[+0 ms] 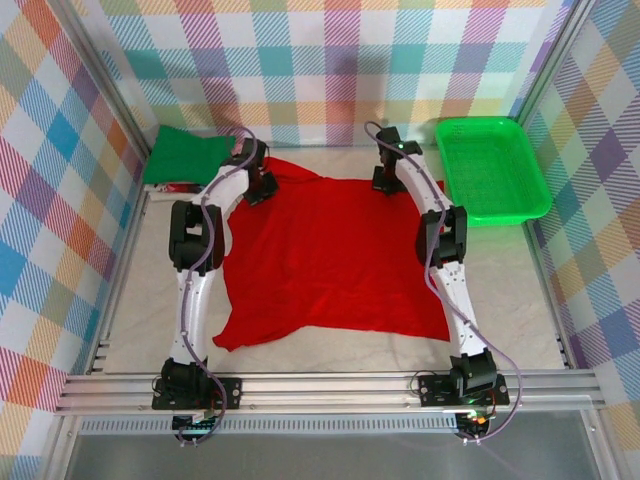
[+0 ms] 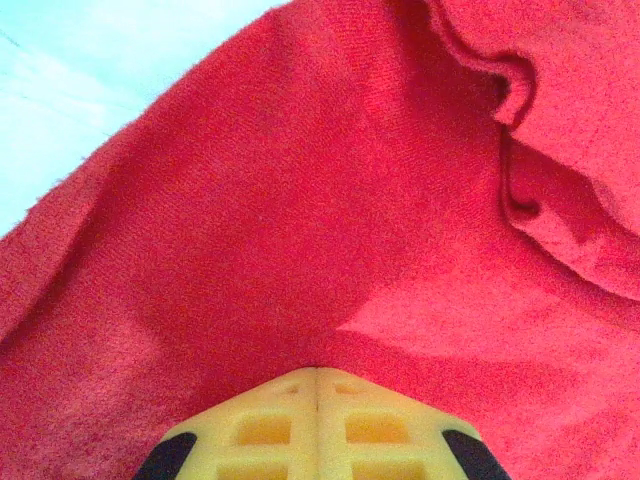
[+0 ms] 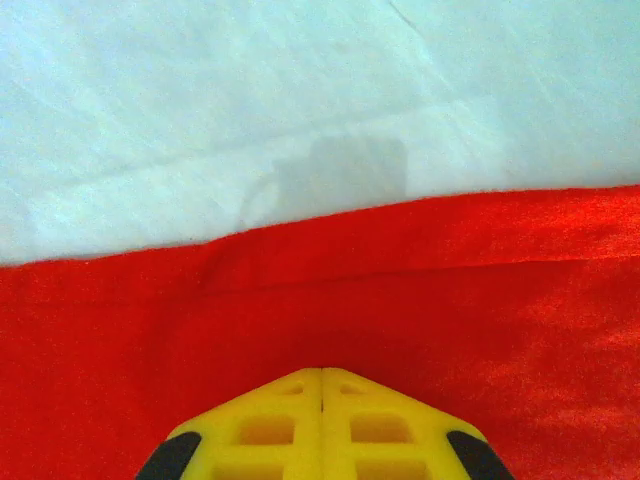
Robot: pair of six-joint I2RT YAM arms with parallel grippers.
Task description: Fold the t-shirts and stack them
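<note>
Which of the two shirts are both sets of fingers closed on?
The red t-shirt, spread out in the middle; each wrist view shows shut fingers pinching its cloth. The dark green t-shirt lies apart at the far left corner.

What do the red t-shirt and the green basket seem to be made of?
The red t-shirt looks like soft, matte knit cloth: fine texture, fuzzy edge and limp folds close up. The green basket looks like rigid, slightly shiny plastic, probably moulded: a smooth rim and a regular mesh of holes.
</note>
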